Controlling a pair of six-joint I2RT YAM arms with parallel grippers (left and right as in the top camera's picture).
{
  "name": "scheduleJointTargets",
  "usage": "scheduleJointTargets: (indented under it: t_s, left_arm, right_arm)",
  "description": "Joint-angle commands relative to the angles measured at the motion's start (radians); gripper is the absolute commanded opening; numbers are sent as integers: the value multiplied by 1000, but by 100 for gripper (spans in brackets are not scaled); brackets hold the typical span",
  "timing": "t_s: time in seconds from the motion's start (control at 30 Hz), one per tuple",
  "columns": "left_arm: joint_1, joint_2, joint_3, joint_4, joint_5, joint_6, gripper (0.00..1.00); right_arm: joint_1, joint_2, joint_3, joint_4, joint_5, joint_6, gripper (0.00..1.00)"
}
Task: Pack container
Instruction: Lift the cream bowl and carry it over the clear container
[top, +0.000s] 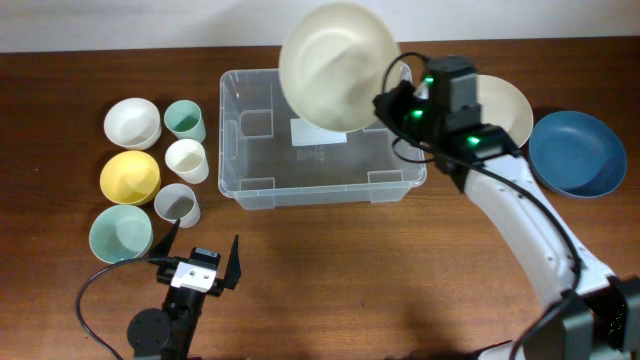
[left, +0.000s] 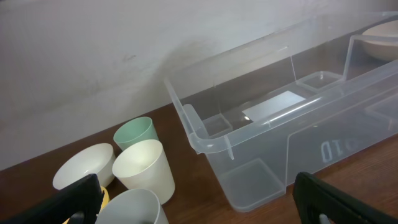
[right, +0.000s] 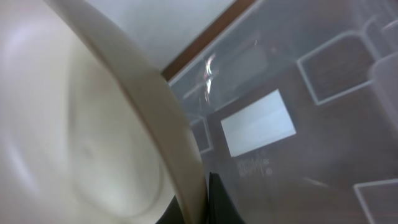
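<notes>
The right gripper (top: 390, 104) pinches the rim of a cream plate (top: 335, 65), held tilted over the far right corner of the container (top: 232, 150) at mid-table. The placing step is in hand. Next, I judge, it must level the plate and lower it inside. The left gripper (top: 205, 242) rests spread, in front of the container.

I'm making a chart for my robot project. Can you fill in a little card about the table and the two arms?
container: clear tub, mid-table, only its white label seen inside
right gripper: shut on cream plate, tilted above the container
left gripper: open, empty, front left
left of container: white bowl, yellow bowl, pale green bowl, green cup, white cup, grey cup
right of container: blue plate, second cream plate
</notes>
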Motion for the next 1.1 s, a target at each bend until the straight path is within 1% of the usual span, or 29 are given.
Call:
scheduleJointTargets:
  t_s: [0.0,0.2,0.4,0.73,1.07]
  left_arm:
    - [7,-3,-7,0,15,-10,100]
    - [7,-3,-7,0,15,-10,100]
    - [7,-3,-7,0,15,-10,100]
    - [7,-3,-7,0,15,-10,100]
    - [7,-3,-7,0,15,-10,100]
  right_arm:
    - [51,34,53,16,67,-5,4]
    - [136,102,53,36,195,4,4]
    - [190,174,53,77,229,39,4]
    - [201,270,53,112,230,44,4]
    - [240,304,53,131,243,66,4]
